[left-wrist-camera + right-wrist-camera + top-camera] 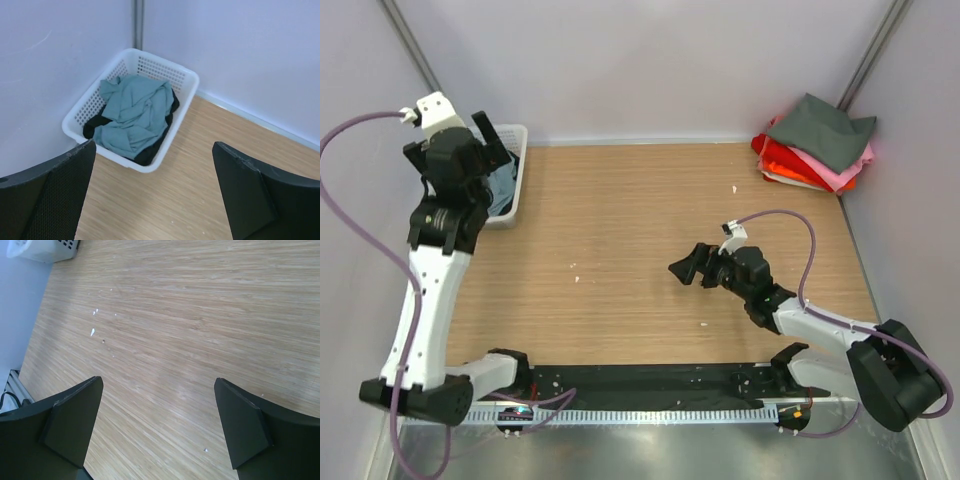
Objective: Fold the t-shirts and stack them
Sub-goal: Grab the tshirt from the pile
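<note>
The blue-grey t-shirt (134, 112) lies in the white basket (150, 65), just in front of the left gripper (154, 150), which is wide open and empty.

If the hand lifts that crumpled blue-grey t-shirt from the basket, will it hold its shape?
Probably not: the crumpled blue-grey cloth t-shirt lies in soft folds, so it should droop. It might also drag up the black cloth garment beneath it.

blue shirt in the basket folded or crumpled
Crumpled: the blue shirt lies bunched and wrinkled in the basket, atop a black shirt.
</note>
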`<state>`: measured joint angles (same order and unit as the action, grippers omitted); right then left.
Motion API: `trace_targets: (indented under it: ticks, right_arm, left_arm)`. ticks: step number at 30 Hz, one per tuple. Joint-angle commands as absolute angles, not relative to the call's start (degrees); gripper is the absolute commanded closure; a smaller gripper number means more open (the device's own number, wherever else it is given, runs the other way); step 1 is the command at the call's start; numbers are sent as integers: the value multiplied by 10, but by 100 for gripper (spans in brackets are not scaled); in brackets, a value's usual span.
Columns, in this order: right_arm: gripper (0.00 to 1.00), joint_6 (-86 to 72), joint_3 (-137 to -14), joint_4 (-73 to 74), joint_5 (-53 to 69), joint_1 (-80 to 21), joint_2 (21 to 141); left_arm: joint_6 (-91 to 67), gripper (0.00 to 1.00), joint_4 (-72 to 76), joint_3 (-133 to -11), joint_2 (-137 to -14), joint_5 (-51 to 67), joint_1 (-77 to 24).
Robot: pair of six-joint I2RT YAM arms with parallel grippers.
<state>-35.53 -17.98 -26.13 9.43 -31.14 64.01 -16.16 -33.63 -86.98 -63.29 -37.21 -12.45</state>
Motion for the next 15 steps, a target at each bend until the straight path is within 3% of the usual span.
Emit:
trace_targets:
  ticks: [1,7,9,15]
  right_arm:
    - [0,-350,-179,-298,86,-313,620]
    - [0,-350,-200,-286,93,-313,654]
    - [0,-350,-203,-285,95,-313,661]
    - [0,-351,-207,-286,91,-313,670]
  left_arm:
    - [-175,0,-324,-912,-700,-310,-49]
    - [-268,4,-347,-989,-870,-185,96]
    - [-272,12,-348,-1020,-918,-157,119]
    - [-243,17,-373,-1114,-1087,-162,122]
